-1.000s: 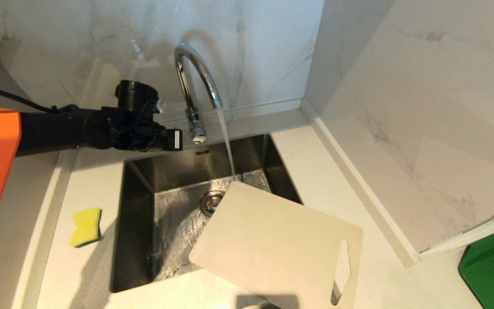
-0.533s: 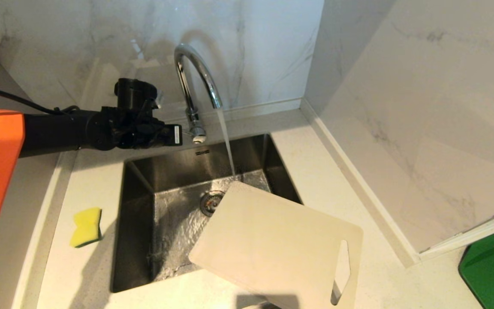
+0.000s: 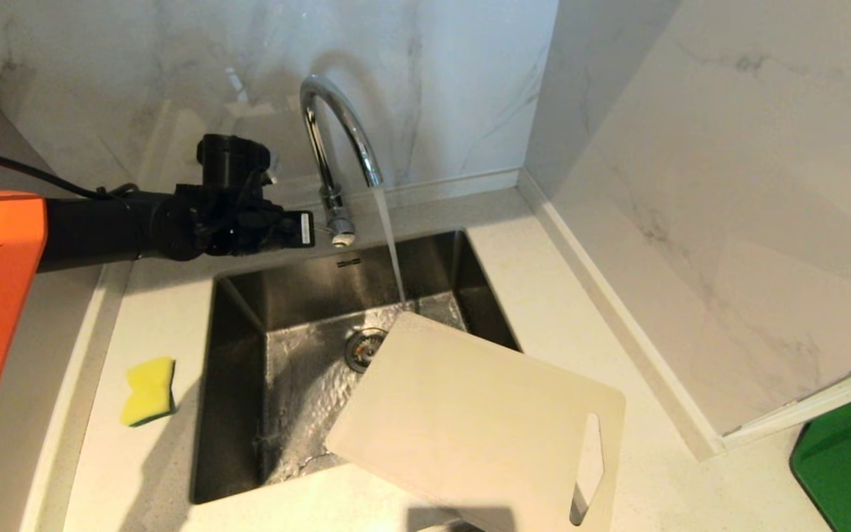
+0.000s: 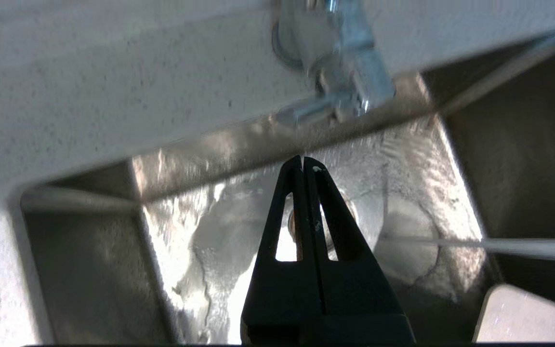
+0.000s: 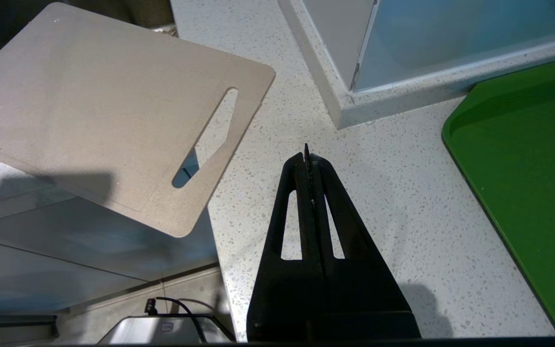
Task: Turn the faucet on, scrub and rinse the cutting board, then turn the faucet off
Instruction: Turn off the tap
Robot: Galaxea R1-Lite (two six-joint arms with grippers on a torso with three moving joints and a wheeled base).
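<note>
Head view | sink (image 3: 237,384): water running | cutting board (image 3: 470,421) over rim

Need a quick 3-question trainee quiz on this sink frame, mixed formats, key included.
1. True or false: water is running from the chrome gooseneck faucet.
2. The yellow sponge lies: A) in the steel sink; B) on the counter, robot's left of the sink; C) on the off-white plastic cutting board.
3. Fill in: the left gripper, shut, is near the faucet's ____.

Key: 1 true; 2 B; 3 lever.
</note>
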